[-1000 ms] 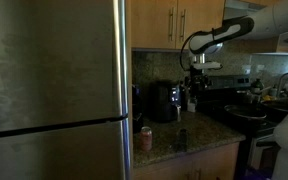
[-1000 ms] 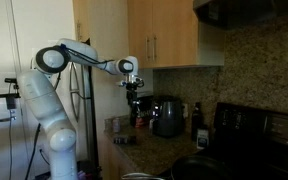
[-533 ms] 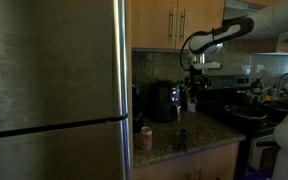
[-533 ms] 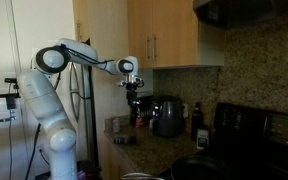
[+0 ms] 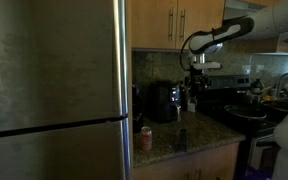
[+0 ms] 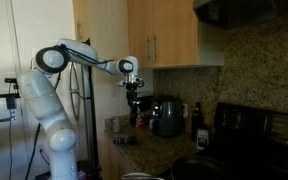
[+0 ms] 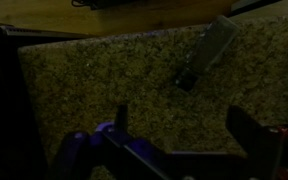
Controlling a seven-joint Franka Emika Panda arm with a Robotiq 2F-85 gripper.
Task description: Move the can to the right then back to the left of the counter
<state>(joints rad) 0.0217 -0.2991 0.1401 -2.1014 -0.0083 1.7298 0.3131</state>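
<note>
The small reddish-pink cylindrical can [image 5: 145, 138] is seen standing upright on the dark speckled stone counter [image 5: 202, 128], at its near left end, just beside the tall stainless-steel refrigerator [image 5: 54, 90]. A small dark object lying on its side is found near the can, to its right. Farther back on the counter, a black boxy appliance [image 5: 164, 101] is placed against the stone backsplash.

The two-fingered gripper [image 5: 193, 97] is held in the air above the counter, pointing downward, to the right of the black appliance and well apart from the can. In an exterior view the gripper [image 6: 135, 110] is shown hanging from the white arm [image 6: 79, 55], lower than the light wooden cabinets [image 6: 169, 35].

In the wrist view the gripper [image 7: 184, 140] is seen with its fingers [image 7: 249, 128] spread wide and nothing between them; only the bare counter [image 7: 94, 80] lies beneath. A grey elongated object [image 7: 208, 52], whose kind cannot be told, lies farther off on the stone.
</note>
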